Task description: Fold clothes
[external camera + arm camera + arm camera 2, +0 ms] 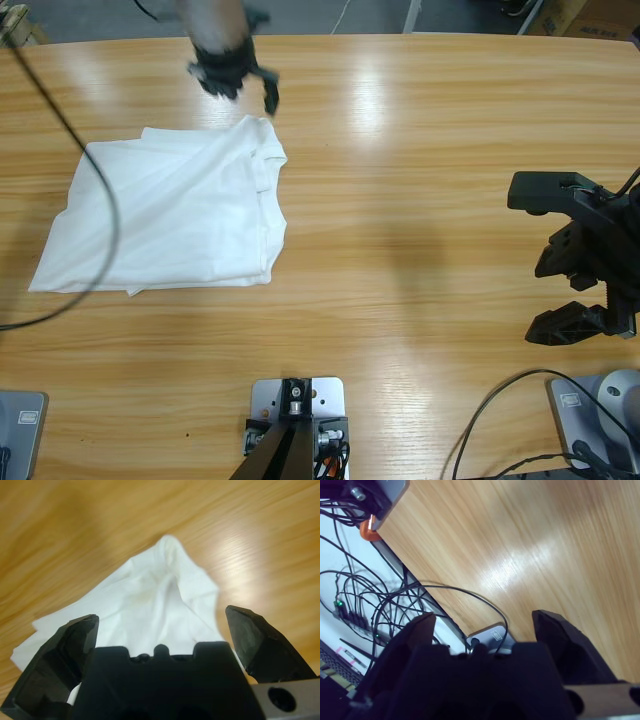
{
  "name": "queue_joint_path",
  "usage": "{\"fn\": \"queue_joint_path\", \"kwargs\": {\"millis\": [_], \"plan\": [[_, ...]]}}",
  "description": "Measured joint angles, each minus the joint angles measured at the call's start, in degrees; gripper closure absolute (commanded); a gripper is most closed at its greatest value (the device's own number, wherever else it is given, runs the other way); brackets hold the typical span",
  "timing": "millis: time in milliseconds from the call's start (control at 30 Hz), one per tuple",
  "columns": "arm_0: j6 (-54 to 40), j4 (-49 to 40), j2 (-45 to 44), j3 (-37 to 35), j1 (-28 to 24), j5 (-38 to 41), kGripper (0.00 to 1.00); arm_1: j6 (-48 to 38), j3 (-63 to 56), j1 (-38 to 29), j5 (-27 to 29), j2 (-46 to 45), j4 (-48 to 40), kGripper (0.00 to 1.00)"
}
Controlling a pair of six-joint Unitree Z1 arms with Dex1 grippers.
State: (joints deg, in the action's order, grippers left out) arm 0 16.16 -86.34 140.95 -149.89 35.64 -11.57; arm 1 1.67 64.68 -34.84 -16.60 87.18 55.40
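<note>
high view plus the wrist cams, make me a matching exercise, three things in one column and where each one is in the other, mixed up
Things:
1. T-shirt
2. left gripper
3. right gripper

Places:
A. over bare wood near the table's right edge, jaws open
B. lying partly folded on the table's left half
C. just above the shirt's upper right corner, jaws open, holding nothing

Pairs: 1-B, 2-C, 3-A

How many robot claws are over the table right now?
2. The left claw hangs open just beyond the white T-shirt's far corner; the right claw hangs open near the table's right end, over bare wood.
</note>
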Motion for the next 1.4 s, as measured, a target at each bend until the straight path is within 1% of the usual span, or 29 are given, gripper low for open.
{"fn": "queue_joint_path", "kwargs": {"millis": [100,200,233,267,367,433,500,567,633,800,900,1000,1067,1400], "plan": [[0.0,0.0,-5.4,0.0,-1.4,3.8,0.032,0.0,0.0,0.0,0.0,0.0,0.0,0.215],[-0.1,0.0,-8.9,0.0,-2.6,7.6,0.027,0.0,0.0,0.0,0.0,0.0,-0.1,0.214],[-0.1,0.0,-10.1,1.4,-3.1,8.7,0.027,0.0,-0.1,0.0,-0.1,0.0,-0.2,0.214],[-0.1,0.1,-11.8,4.9,-3.9,9.9,0.027,0.0,-0.4,0.0,-0.1,-0.1,-0.4,0.212],[0.0,10.2,-20.7,26.1,-7.6,14.1,0.027,0.0,-1.7,0.0,-0.1,-0.3,-0.9,0.214],[0.0,16.5,-26.2,39.1,-9.6,14.5,0.027,0.0,-2.0,0.0,-0.2,-0.4,-1.2,0.214],[0.0,21.2,-30.5,50.9,-10.1,13.5,0.029,0.0,-2.1,0.1,-0.2,-0.4,-1.6,0.215],[0.0,24.6,-33.0,59.3,-10.2,11.3,0.032,0.0,-2.2,0.1,-0.2,-0.4,-1.8,0.216],[0.0,26.0,-33.4,62.9,-10.2,9.2,0.037,0.0,-2.2,0.1,-0.3,-0.4,-2.0,0.215],[0.0,26.9,-32.3,63.8,-10.7,4.2,0.051,0.0,-2.6,0.1,-0.3,-0.5,-2.0,0.216],[0.1,26.9,-30.7,63.2,-12.0,1.8,0.059,0.0,-2.8,0.1,-0.3,-0.5,-2.0,0.216],[0.1,26.9,-28.4,61.0,-14.1,-0.2,0.071,0.0,-2.8,0.1,-0.3,-0.5,-2.0,0.216],[0.1,26.7,-26.1,59.3,-15.5,-1.5,0.145,0.0,-2.8,0.1,-0.3,-0.5,-2.0,0.216],[0.1,25.0,-17.3,52.8,-16.0,-5.0,0.147,0.0,-2.8,0.1,-0.6,0.0,-2.0,0.216]]}}
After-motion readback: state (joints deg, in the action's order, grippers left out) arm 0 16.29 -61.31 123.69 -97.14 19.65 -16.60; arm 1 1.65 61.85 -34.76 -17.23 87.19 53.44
